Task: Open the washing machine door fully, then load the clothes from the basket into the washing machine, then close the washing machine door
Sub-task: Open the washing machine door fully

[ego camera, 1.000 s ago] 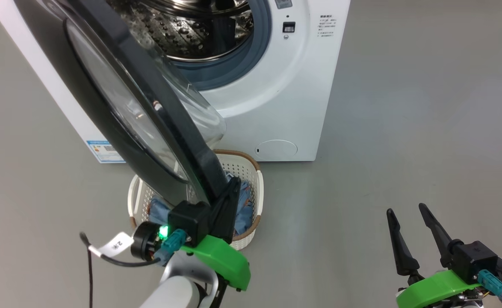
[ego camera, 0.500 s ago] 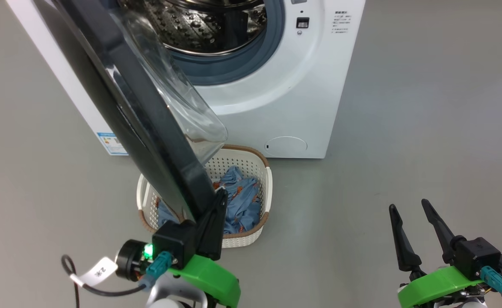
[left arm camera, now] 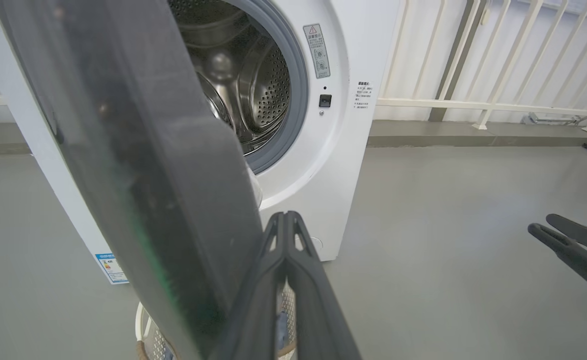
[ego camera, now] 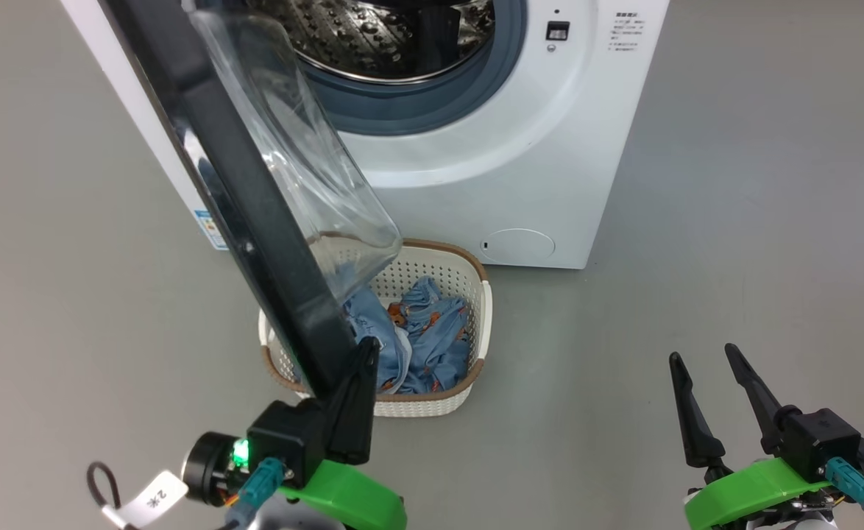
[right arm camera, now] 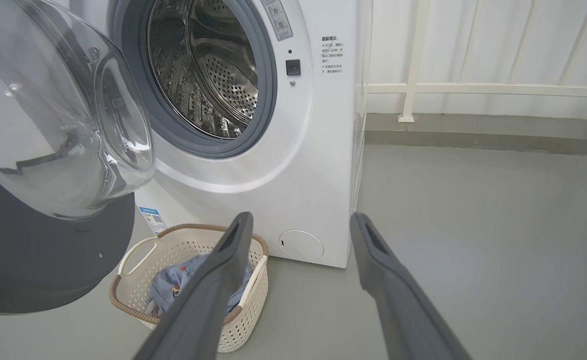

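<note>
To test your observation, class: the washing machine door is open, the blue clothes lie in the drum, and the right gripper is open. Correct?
No. The head view shows the blue clothes in the basket, not the drum. The rest holds.

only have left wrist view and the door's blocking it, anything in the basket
observer: Yes, the head view shows light blue clothes heaped in the basket.
operator: ok is the right gripper free to grab them
observer: The right gripper is open with nothing between its fingers, over the floor to the right of the basket. The basket's right side is uncovered, while the washing machine door overlaps its left side.
</note>
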You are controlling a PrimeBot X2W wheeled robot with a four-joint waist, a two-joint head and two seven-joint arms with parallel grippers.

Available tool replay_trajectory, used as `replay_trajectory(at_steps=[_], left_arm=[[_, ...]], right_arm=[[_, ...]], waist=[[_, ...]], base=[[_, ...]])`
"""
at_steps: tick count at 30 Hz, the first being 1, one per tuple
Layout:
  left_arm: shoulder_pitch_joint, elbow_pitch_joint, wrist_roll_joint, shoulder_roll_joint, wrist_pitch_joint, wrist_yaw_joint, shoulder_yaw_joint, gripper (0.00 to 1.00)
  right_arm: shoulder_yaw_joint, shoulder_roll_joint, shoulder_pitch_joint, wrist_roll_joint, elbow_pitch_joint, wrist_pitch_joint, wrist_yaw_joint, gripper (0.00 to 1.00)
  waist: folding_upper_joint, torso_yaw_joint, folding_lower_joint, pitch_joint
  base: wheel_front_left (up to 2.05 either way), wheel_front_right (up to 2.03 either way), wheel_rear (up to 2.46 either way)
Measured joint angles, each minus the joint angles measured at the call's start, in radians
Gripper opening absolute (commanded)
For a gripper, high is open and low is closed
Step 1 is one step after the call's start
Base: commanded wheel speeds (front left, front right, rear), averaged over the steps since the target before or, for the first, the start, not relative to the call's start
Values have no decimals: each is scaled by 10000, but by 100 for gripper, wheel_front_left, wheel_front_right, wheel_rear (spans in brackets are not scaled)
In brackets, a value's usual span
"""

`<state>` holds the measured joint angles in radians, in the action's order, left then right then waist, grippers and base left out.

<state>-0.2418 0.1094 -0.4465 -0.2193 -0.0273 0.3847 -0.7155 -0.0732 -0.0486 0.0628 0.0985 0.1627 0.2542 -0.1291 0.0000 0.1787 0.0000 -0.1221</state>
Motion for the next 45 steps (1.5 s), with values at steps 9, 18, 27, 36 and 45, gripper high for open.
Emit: replay_trajectory(at_steps=[9,18,27,36,45], left_arm=[[354,397,0,-96,82,332,77,0],[789,765,23,-303,69,836,290,0],[989,1072,138,-345,25,1051,336,0],[1141,989,119,-451,-29,1135,545,0],[1343,725,-311,-648,-489,1342,1363,0]], right_arm=[[-2,0,183,0,94,0,0,100],[-29,0,192,0,165,0,0,100],[-75,-2,182,-2,171,0,0,100],[-125,-8,182,-4,155,0,0,100],[-293,-12,162,-90,12,0,0,100]], waist=[[0,258,0,2],[0,493,0,105],[0,1035,0,196],[0,1837,0,212],[0,2359,0,133]], base=[[0,0,0],[0,0,0],[0,0,0],[0,0,0],[0,0,0]])
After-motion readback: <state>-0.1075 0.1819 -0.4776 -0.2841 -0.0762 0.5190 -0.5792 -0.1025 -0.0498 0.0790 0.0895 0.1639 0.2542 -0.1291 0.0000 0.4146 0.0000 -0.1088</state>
